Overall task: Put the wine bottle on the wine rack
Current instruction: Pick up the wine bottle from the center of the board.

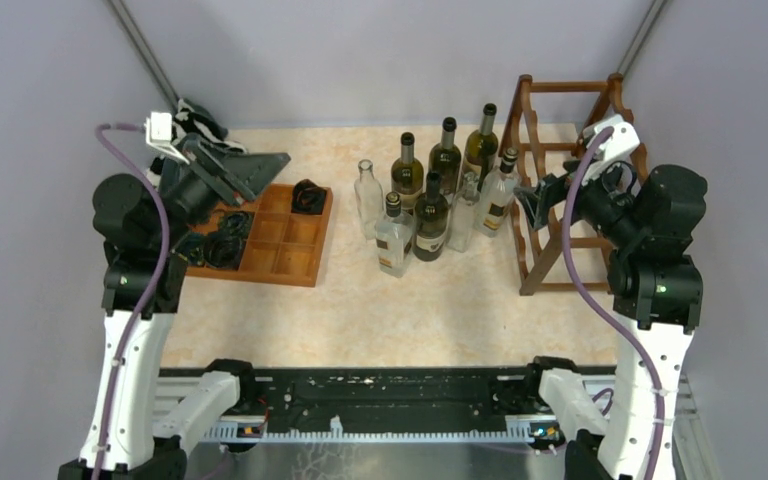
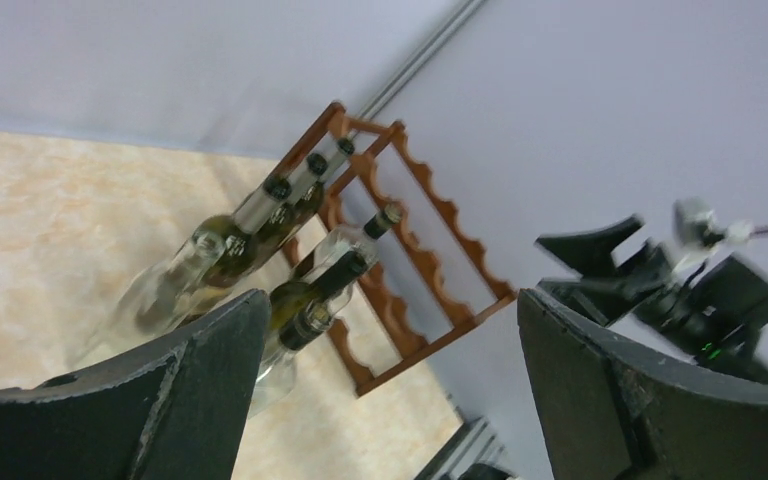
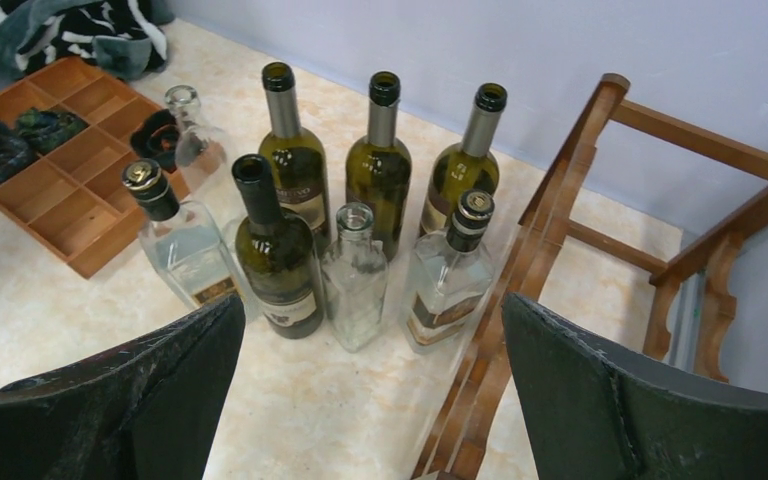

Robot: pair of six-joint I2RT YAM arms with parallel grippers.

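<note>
1. Jaws stand fully spread on both arms, with nothing held. From above, the left gripper (image 1: 260, 175) hangs over the tray (image 1: 295, 262) at the table's (image 1: 440, 310) left edge. The right gripper (image 1: 532, 203) hovers just in front of the rack (image 1: 565, 87) at the far right corner, pointing at the bottles (image 1: 440, 190). These stand upright mid-table, just left of the rack. No bottle shows on the rack.

2. Left wrist: wide-apart fingers frame the bottles and rack across the table, with the right arm at the frame's right edge. Nothing lies between the fingers.

3. Right wrist: the fingers are apart and empty above the cluster of four green wine bottles and four clear ones, packed close together. One dark bottle (image 3: 278, 255) stands in the front row, with the rack's rails just to the right. The task looks to be at the reach, with no bottle taken yet. The next move probably calls for lowering around one wine bottle, closing on it and lifting it clear of its neighbours. It would then be tipped on its side to lie in the scalloped rails.
</note>
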